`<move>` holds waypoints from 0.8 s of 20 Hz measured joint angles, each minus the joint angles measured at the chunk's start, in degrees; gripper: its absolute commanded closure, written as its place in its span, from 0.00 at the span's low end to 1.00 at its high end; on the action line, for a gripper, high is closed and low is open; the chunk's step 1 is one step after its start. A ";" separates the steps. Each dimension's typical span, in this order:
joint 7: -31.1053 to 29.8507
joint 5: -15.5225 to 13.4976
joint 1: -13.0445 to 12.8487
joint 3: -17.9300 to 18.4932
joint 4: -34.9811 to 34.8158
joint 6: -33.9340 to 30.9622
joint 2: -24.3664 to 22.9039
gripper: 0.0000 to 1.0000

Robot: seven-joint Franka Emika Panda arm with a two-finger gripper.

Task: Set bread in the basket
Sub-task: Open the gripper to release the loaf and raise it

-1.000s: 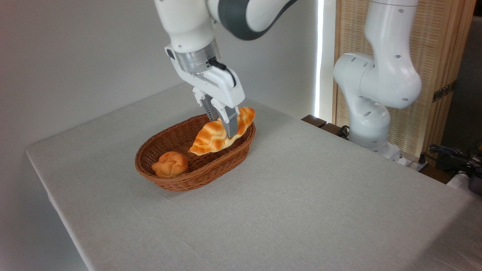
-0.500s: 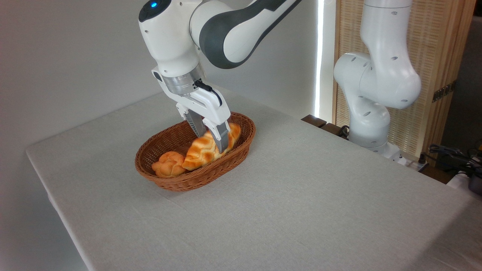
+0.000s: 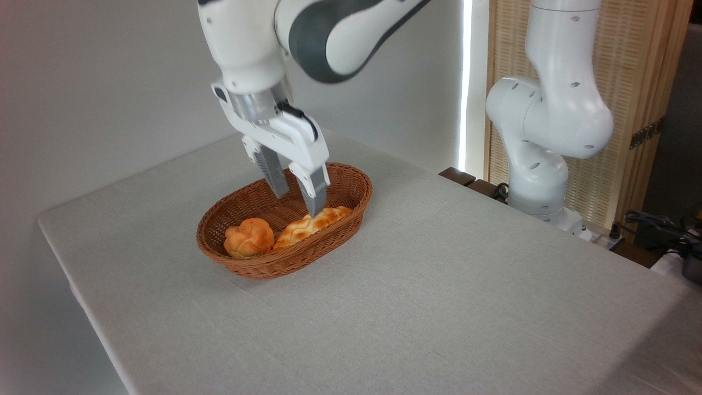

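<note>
Gripper [image 3: 299, 202] poised over the basket [image 3: 334, 230], fingers spread apart and holding nothing; the nearer fingertip [image 3: 316, 207] ends just above the bread [image 3: 310, 225]. The basket, oval and woven, holds two items. The bread lies flat inside along the basket's near wall, its long axis following the basket's length, one pointed end toward the right end of the basket, the other meeting the bun [image 3: 249, 237] at the basket's left end. The basket stands on the table [image 3: 439, 285].
</note>
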 measured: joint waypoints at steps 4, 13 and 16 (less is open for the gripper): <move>7.76 1.72 2.73 3.27 8.97 -6.05 -0.56 0.00; 19.36 3.60 9.88 4.72 24.22 -16.60 4.12 0.00; 19.36 3.77 9.66 4.53 25.43 -16.81 5.93 0.00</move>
